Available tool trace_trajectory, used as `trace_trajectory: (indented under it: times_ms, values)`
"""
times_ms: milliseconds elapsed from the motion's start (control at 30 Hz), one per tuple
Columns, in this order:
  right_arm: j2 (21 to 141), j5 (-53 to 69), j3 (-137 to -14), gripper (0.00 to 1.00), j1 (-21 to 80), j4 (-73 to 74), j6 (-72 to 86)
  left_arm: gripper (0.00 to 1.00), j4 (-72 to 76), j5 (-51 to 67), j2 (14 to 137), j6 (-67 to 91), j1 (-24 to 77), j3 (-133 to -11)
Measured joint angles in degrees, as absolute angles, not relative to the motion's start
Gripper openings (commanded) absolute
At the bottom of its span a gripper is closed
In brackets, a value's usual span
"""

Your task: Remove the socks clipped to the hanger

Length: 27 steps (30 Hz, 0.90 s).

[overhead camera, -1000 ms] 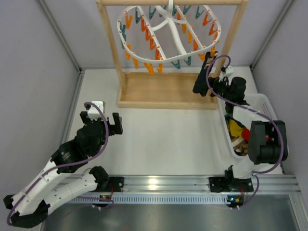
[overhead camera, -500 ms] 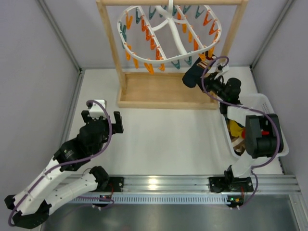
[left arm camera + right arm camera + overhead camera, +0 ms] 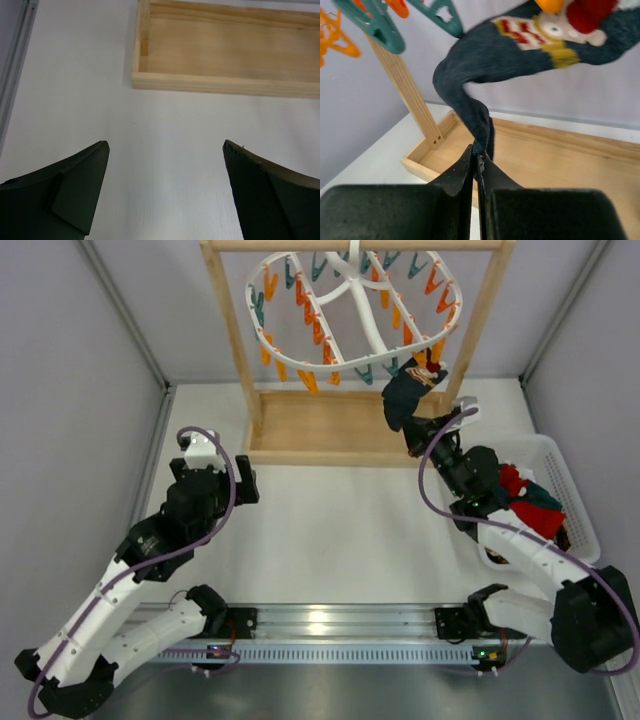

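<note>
The white oval hanger point(image 3: 350, 300), fringed with orange and teal clips, hangs in the wooden stand. One dark sock point(image 3: 404, 396) with red, yellow and white marks hangs from an orange clip point(image 3: 550, 4) at the hanger's near right. My right gripper point(image 3: 477, 152) is shut on the lower tip of that sock point(image 3: 485, 55), high above the stand's tray; in the top view this gripper point(image 3: 417, 442) sits under the sock. My left gripper point(image 3: 211, 476) is open over bare table, left of the stand, with nothing between its fingers point(image 3: 82, 185).
The stand's right post point(image 3: 480, 315) is close to the right arm. A white basket point(image 3: 580, 500) at the right edge holds red and teal socks point(image 3: 525, 492). Grey walls close in both sides.
My right gripper has shut on the hanging sock's lower tip, and the right arm has risen, uncovering the basket. The left arm has crept slightly forward, still open.
</note>
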<state>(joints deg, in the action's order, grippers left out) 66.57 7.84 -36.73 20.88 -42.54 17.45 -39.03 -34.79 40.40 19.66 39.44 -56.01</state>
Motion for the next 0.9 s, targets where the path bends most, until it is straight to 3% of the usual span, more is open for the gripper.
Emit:
trace_trajectory:
  times_ms: [500, 600, 733, 900]
  values:
    - [56.1, -26.98, -31.48, 0.0, 48.58, -34.3, 8.95, 0.99, -38.65, -19.33, 55.2, 25.63, 39.94, -79.81]
    - [57.1, -35.05, -31.48, 0.0, 55.57, -36.03, 5.87, 0.99, -38.63, -20.47, 60.2, 25.41, 43.57, -85.14]
    - [62.48, -44.49, -32.21, 0.0, 63.7, -39.27, 0.64, 0.99, -38.79, -28.99, 68.12, 22.44, 55.83, -93.93]
    - [70.02, -51.07, -35.03, 0.0, 68.53, -40.93, -4.56, 0.99, -38.87, -34.7, 78.43, 17.72, 62.41, -105.69]
